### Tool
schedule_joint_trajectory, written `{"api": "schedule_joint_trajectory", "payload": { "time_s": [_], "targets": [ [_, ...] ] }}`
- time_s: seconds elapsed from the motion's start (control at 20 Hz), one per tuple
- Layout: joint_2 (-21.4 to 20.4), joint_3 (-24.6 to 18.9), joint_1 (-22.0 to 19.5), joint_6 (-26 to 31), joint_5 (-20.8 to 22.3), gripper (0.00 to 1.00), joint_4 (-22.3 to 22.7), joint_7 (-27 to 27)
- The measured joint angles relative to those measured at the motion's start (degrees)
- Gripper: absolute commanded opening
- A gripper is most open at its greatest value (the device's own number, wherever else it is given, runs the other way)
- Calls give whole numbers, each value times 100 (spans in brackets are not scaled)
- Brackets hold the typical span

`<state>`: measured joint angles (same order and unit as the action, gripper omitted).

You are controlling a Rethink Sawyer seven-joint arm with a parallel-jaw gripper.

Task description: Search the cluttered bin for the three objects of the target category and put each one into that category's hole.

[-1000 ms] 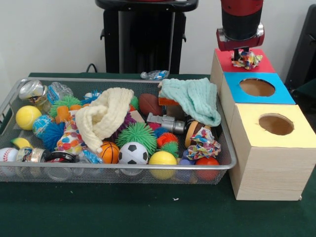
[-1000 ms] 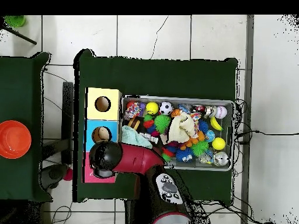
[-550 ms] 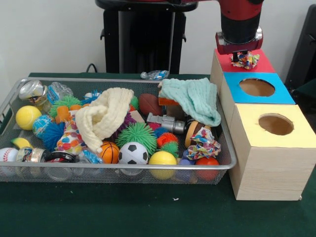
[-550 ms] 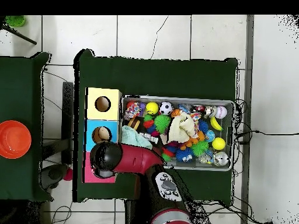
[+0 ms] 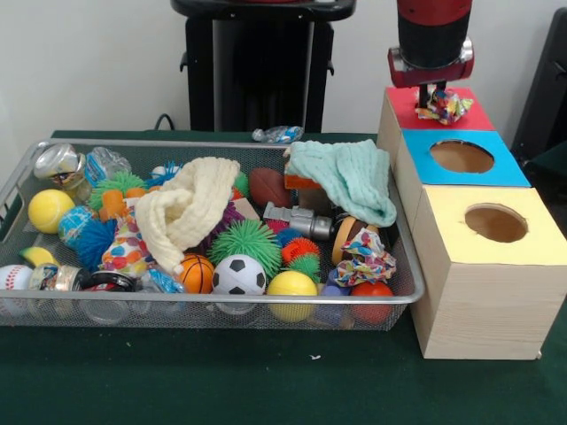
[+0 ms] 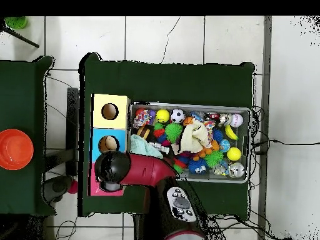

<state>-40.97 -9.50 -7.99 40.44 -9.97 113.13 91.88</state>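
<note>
gripper (image 5: 431, 91) over the red box top (image 5: 461, 115), pinching a crumpled multicoloured cloth (image 5: 443, 105) that hangs touching or just above it. wire bin (image 5: 18, 181) beside the boxes holds a second patterned cloth (image 5: 365, 258).

White wall (image 5: 97, 62), tiled floor (image 6: 187, 37), green tables (image 6: 169, 81)

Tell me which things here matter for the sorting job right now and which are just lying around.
In play:
gripper over the red box top
crumpled patterned cloth at the gripper
second patterned cloth in the wire bin
blue box top and yellow box top, each with a hole

Lying about:
soccer ball
cream knit cloth
teal cloth
orange bowl
</note>
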Motion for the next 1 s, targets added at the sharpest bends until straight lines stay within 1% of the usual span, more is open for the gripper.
{"api": "schedule_joint_trajectory", "payload": {
  "time_s": [0.15, 0.2, 0.3, 0.35, 0.45, 0.7, 1.0],
  "targets": [
    [-238, 0, -2, 615, -5, 0, -75, 2],
    [-416, 0, -5, 1138, -30, 0, -142, 5],
    [-589, 1, -8, 1661, -67, 0, -203, 5],
    [-784, 2, -8, 2229, -131, 0, -265, 5],
    [-916, 2, -8, 2587, -187, 0, -310, 5],
    [-1160, 8, -8, 3082, -291, 0, -469, 5],
    [-1291, 29, -5, 3105, -289, 0, -706, 6]
  ]
}}
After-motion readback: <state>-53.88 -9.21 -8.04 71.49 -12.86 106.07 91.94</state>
